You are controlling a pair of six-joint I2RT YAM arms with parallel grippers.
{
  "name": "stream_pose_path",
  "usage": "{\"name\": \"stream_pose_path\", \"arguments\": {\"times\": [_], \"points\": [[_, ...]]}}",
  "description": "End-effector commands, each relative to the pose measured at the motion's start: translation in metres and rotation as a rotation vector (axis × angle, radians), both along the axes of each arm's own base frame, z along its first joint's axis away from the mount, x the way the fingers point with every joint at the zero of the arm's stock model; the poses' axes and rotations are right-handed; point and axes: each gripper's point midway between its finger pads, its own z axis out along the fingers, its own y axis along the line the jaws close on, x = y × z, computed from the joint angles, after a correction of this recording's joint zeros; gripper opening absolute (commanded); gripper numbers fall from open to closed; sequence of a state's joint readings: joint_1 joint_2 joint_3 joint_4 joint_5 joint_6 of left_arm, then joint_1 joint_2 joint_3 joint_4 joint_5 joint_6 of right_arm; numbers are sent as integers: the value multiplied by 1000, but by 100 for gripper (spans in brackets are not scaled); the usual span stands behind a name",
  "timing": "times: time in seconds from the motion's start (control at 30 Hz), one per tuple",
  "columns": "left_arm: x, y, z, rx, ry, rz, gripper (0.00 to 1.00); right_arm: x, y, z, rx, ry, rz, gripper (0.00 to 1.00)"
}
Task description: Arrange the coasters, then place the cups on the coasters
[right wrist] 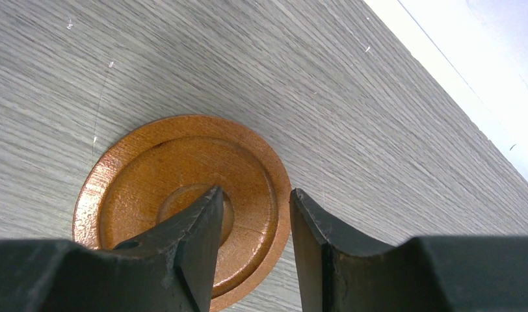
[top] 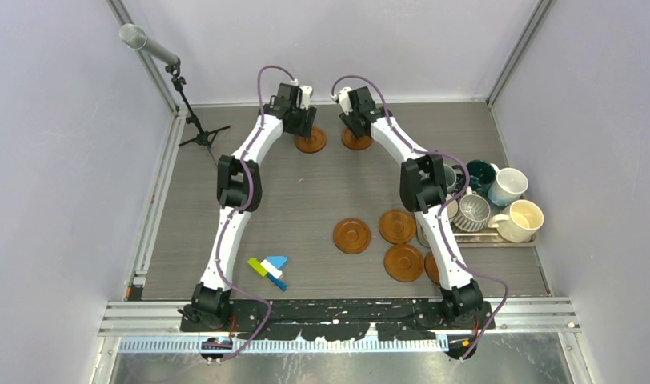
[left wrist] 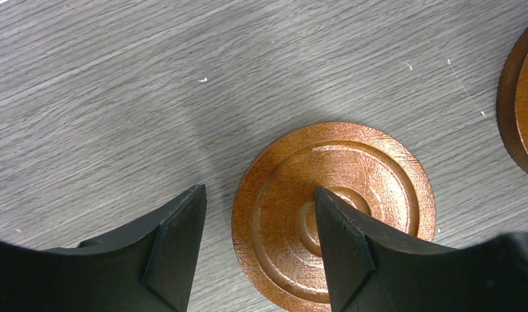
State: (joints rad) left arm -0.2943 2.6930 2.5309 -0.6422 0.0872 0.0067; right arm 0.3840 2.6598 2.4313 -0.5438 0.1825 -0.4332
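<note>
Two reddish-brown coasters lie flat side by side near the table's far edge, the left coaster (top: 310,141) (left wrist: 333,195) and the right coaster (top: 356,140) (right wrist: 177,188). My left gripper (top: 299,122) (left wrist: 258,192) hangs open over the left coaster's left rim, one finger over its centre and one over bare table. My right gripper (top: 354,124) (right wrist: 255,191) is open astride the right coaster's right rim. More coasters (top: 351,236) (top: 397,226) (top: 403,262) lie in the near middle. The cups (top: 507,186) (top: 522,220) (top: 471,212) stand crowded at the right.
The cups sit in a steel tray (top: 498,238) by the right wall, partly behind my right arm. Small coloured blocks (top: 270,268) lie near the left arm's base. A microphone stand (top: 195,128) stands at the far left corner. The neighbouring coaster (left wrist: 525,97) shows at the left wrist view's right edge.
</note>
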Motion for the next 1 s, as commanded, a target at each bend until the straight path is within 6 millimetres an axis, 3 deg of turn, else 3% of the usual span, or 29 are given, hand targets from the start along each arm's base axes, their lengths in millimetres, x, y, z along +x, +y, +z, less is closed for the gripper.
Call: {"name": "stream_pose_path", "arguments": {"times": [0.0,0.17,0.33,0.43,0.53,0.57,0.63,0.8,0.97], "points": [[7,13,-3,17,-11,37,64,-8,2,-12,30,48,-6,49],[8,8,36,-36,-54,44,65,-13,11,27,82,12,13,50],[2,6,89,-72,-112,30,67,-20,17,86,153,-54,23,51],[-10,5,120,-92,-129,14,69,-32,17,118,183,-67,36,52],[-32,3,144,-119,-118,-25,73,-56,15,150,205,-55,76,53],[-42,2,156,-132,-116,-43,75,-67,14,154,204,-34,97,53],[-68,-3,157,-160,-56,-103,77,-93,11,162,204,11,140,54],[-131,-15,155,-208,50,-199,80,-171,-7,152,160,180,241,56],[-192,-37,143,-193,81,-322,82,-233,-35,134,87,278,286,60]]}}
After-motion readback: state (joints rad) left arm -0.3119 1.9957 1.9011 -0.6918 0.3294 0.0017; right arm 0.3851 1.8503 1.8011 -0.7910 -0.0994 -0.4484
